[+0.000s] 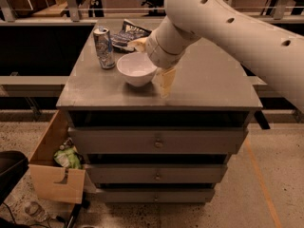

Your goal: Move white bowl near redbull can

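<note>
The white bowl [136, 70] stands upright on the grey cabinet top [204, 87], a little right of and in front of the dented silver-and-blue redbull can [104, 47]. A narrow gap separates them. My gripper [152, 63] is at the bowl's right rear edge, under the big white arm. One yellowish finger [166, 81] hangs down just right of the bowl and the other [138, 43] shows behind it. The fingers are spread apart, and nothing is between them but the bowl's rim area. The bowl's inside is empty.
A dark blue-and-white snack bag [129, 32] lies behind the bowl and can near the back edge. The cabinet has drawers [156, 141] below. An open cardboard box [54, 172] with litter stands on the floor at the left.
</note>
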`<state>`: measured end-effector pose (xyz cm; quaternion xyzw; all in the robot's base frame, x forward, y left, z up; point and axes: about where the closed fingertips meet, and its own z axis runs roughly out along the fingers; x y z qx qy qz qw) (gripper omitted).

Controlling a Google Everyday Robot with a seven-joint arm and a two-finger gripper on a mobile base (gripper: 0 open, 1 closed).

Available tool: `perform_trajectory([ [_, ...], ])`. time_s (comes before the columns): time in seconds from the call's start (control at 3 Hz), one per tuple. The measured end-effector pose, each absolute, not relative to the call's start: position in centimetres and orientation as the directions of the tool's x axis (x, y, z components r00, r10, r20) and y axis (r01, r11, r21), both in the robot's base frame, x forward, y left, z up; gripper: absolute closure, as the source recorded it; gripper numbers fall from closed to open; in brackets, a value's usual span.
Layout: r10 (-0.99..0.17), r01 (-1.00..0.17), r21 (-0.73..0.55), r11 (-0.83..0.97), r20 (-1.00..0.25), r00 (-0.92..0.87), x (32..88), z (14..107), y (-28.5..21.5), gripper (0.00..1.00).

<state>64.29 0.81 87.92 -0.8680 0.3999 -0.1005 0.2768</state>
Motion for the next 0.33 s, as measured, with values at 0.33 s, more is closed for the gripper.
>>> perform_trajectory([
  [0.33,-0.750,-0.639,-0.561,-0.527,-0.047,0.660,64.29,87.91,0.81,0.00],
])
